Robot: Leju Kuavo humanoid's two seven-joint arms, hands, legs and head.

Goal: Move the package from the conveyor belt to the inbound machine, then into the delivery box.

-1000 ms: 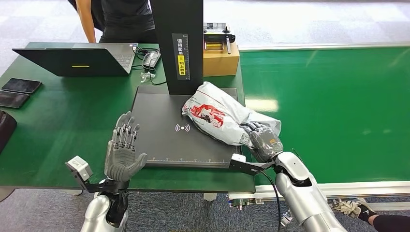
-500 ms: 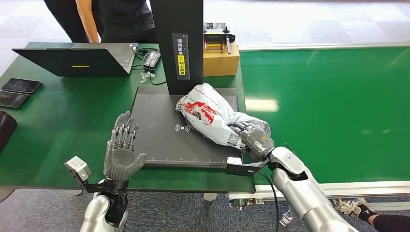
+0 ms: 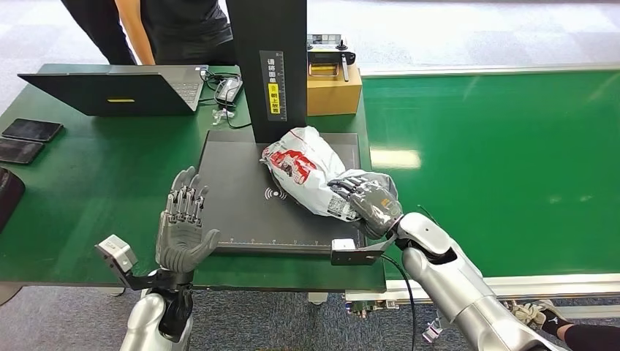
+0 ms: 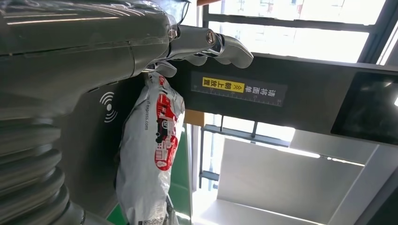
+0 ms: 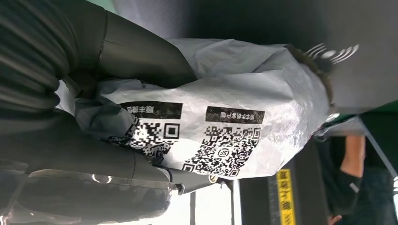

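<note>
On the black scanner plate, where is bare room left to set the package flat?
The plate's left half, between the left hand and the package, is bare, as is the front strip along the ruler marks. The back right is crowded: package, black column and gripping right hand.

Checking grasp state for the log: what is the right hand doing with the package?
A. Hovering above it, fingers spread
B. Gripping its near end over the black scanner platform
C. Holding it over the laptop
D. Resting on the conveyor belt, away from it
B. The right hand has its fingers wrapped round the near end of the package, which lies over the black scanner platform.
</note>
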